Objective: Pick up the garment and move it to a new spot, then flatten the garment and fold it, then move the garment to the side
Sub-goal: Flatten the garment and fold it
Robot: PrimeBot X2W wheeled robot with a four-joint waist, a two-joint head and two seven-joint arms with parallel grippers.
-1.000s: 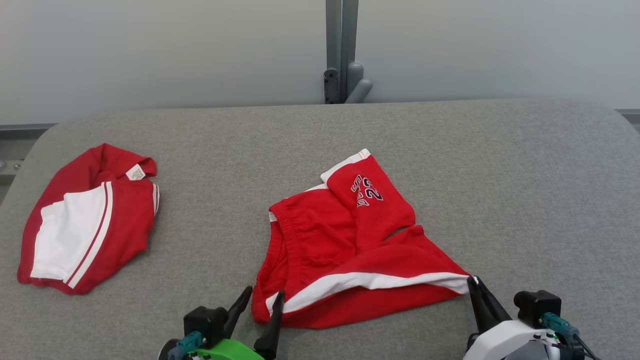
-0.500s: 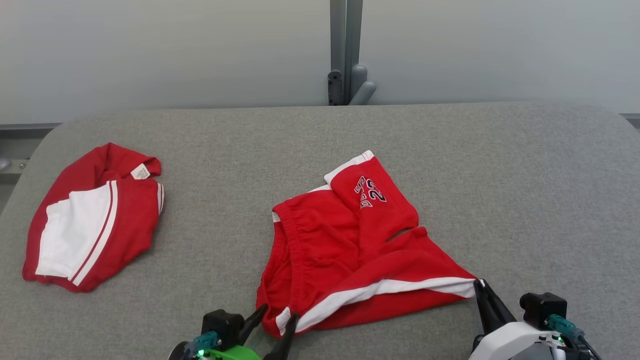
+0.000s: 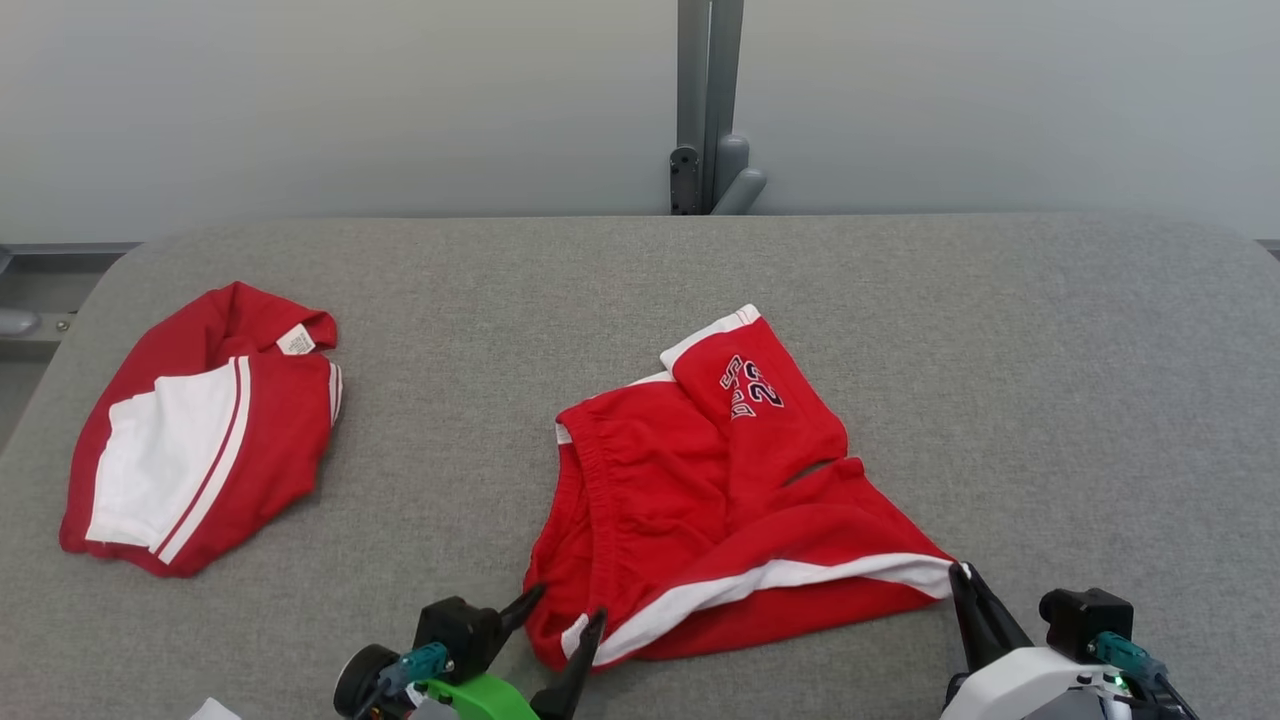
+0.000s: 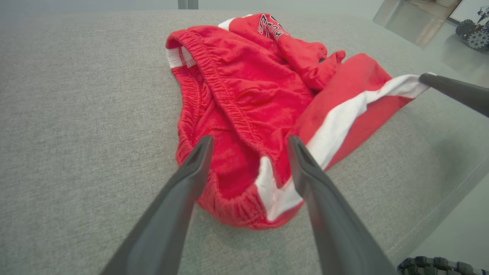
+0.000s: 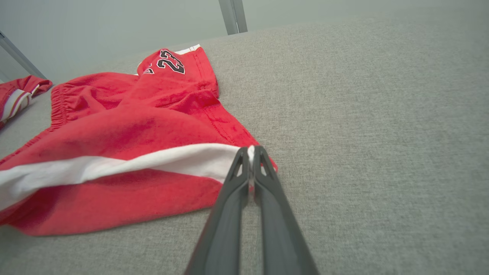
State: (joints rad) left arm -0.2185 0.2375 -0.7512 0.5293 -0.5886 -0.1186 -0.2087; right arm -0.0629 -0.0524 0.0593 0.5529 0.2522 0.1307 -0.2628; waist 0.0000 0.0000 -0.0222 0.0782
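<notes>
The garment (image 3: 700, 500) is a pair of red shorts with a white stripe and a printed number, lying crumpled on the grey padded table (image 3: 1050, 400). My right gripper (image 3: 962, 575) is shut on its white-striped near-right corner, with the pinch plain in the right wrist view (image 5: 250, 149). My left gripper (image 3: 566, 605) stands open at the near-left corner. In the left wrist view its fingers (image 4: 249, 139) straddle the red and white hem of the garment (image 4: 248, 88) without closing on it. The right gripper's dark finger (image 4: 454, 91) shows at that view's right edge.
A second red and white garment (image 3: 200, 430) lies bunched at the table's left end, and its edge also shows in the right wrist view (image 5: 19, 91). A grey post (image 3: 708, 100) stands behind the table's far edge. Bare grey table stretches to the right of the shorts.
The head camera has shifted a little. My left gripper has slid right and closer to the garment's near-left corner, still open. The right gripper stays shut on its corner.
</notes>
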